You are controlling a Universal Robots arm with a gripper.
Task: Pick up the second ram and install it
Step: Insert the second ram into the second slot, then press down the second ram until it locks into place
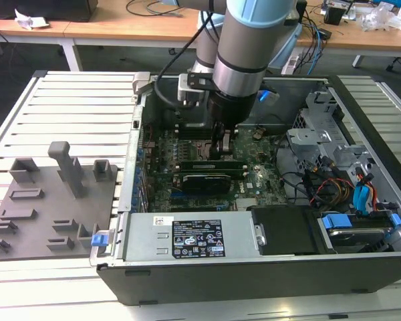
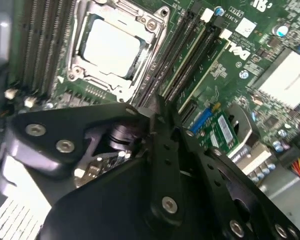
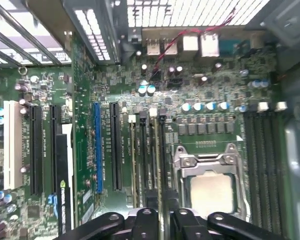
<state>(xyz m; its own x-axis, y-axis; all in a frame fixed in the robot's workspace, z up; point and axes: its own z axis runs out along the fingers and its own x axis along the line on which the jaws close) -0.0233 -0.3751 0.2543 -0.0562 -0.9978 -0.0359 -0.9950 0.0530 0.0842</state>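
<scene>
In the exterior view my gripper (image 1: 220, 151) reaches down into the open computer case, onto the memory slots beside the processor socket. A thin green stick, the second ram (image 1: 202, 162), lies along the slot under the fingers. In the first wrist view the ram (image 3: 155, 160) shows as a narrow pale edge in a black slot, running in between my fingertips (image 3: 146, 220). My gripper (image 3: 162, 214) looks shut on it. In the second wrist view my gripper (image 2: 157, 105) meets the same edge (image 2: 192, 62). Another stick (image 3: 135, 160) sits two slots over.
The processor socket (image 3: 212, 187) lies right next to the slots. A black card (image 1: 204, 180) stands just in front, then the power supply (image 1: 187, 235). Cables and a drive cage (image 1: 334, 180) crowd the exterior view's right. A grey tray (image 1: 27, 200) rests outside the case on the exterior view's left.
</scene>
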